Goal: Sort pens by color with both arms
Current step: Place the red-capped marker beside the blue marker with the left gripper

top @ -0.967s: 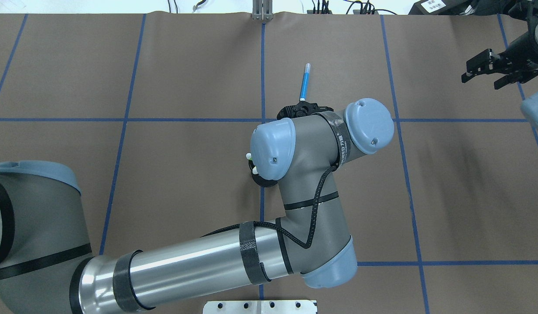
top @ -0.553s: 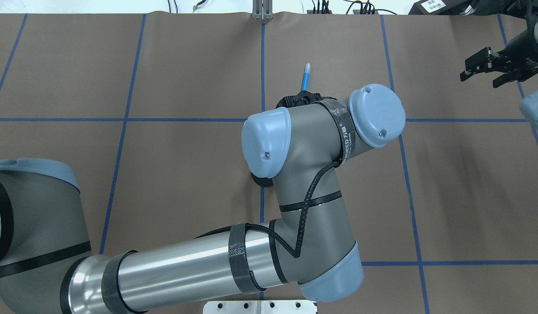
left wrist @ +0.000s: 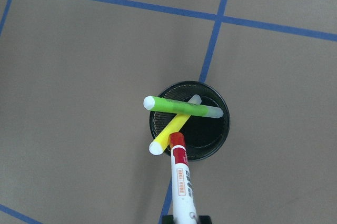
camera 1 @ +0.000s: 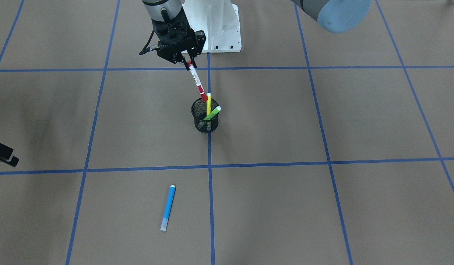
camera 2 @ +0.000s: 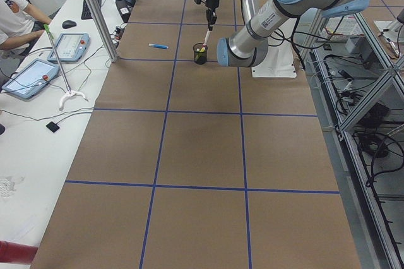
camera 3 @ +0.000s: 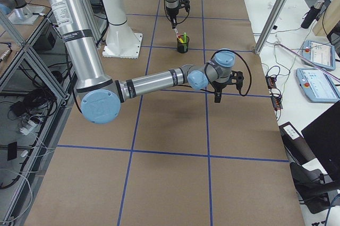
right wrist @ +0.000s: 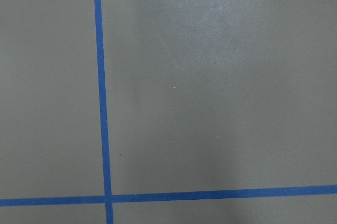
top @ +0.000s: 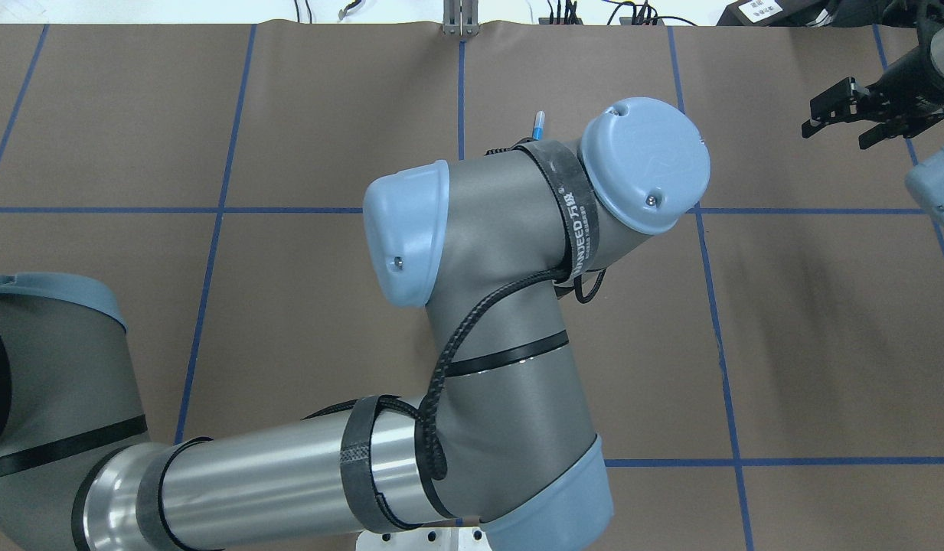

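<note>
Over the cup [camera 1: 201, 125], left jaws clamp the red pen [camera 1: 196, 79]; best lift straight, clear of yellow pen [camera 1: 208, 105] and green pen [camera 1: 213, 113]. Right jaws apart.

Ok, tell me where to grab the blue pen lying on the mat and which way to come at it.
Take the blue pen at mid-barrel, from straight above, closing across its narrow width. It lies flat and alone on the mat, well clear of the mesh cup, so only its top and long sides are reachable.
</note>
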Motion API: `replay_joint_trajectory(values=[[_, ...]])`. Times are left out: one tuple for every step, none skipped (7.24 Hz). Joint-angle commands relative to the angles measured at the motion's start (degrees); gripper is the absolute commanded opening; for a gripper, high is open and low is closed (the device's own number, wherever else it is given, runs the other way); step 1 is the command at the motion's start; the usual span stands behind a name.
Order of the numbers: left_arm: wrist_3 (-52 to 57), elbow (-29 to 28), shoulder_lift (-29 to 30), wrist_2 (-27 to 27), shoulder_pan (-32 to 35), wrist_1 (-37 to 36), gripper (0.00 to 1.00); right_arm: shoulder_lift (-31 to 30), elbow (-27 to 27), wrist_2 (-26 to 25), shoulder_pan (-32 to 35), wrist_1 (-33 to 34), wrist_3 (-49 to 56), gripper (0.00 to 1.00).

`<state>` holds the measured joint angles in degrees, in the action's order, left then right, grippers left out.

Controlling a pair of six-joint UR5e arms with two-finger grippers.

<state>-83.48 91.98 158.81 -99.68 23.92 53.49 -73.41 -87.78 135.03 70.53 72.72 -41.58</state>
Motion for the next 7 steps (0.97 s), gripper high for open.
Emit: replay_joint_trajectory(values=[[3.73, 1.81, -1.40, 0.19, 3.22, 4.67, 0.00, -0.06, -0.02, -0.03, -0.12, -0.03, 0.01, 0.99], [3.85, 1.45, -2.53, 2.97, 4.90, 10.44, 0.00, -0.06, -0.11, -0.03, -0.13, -0.03, 0.01, 0.99], [5.41, -2.64, -3.76, 7.61, 5.69, 18.50, 0.00, 0.02, -0.28, -0.12, -0.13, -0.03, 0.01, 0.99], [6.39, -7.38, -5.25, 10.27, 7.27, 29.72, 0.00, 0.03, -0.28, -0.21, -0.13, -0.03, 0.01, 0.99], [6.40, -11.78, -7.79, 10.73, 9.29, 41.49, 0.00, 0.11, -0.28, -0.21, -0.13, -0.03, 0.01, 0.99], [6.57, -21.04, -7.64, 14.56, 10.18, 52.31, 0.00, 1.16, 0.33, -0.29, -0.21, -0.03, 0.01, 0.99], [8.75, -29.66, -7.64, 20.08, 10.45, 65.65, 0.00, 1.43, 0.51, -0.90, -0.47, -0.03, 0.01, 0.99]])
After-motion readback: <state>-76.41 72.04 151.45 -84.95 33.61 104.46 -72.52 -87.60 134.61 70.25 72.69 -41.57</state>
